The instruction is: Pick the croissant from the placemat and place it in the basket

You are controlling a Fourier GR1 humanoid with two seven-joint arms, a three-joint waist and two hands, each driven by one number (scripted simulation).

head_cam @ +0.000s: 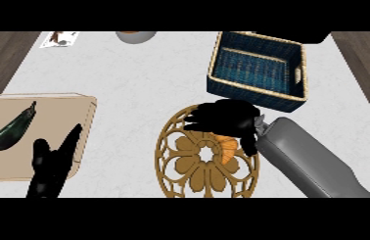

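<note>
Head view only. Grasp step, I'd say: right hand [224,117] sits over far end of croissant [228,150], fingers stretched out to the left, still open, not gripped, not lifted yet. Croissant lies on placemat [194,147], near centre-right.

Next move calls for bringing hand onto croissant and closing it, then straight lift, short carry up-right over basket [253,94] rim, then release inside.

- Croissant: orange-brown curved crescent.
- Placemat: round, golden openwork, flower pattern.
- Basket: square, dark blue weave, tan rim.
- Counter [137,82]: pale, marbled.

Left hand [49,168] resting lower left, fingers straight up.
</note>
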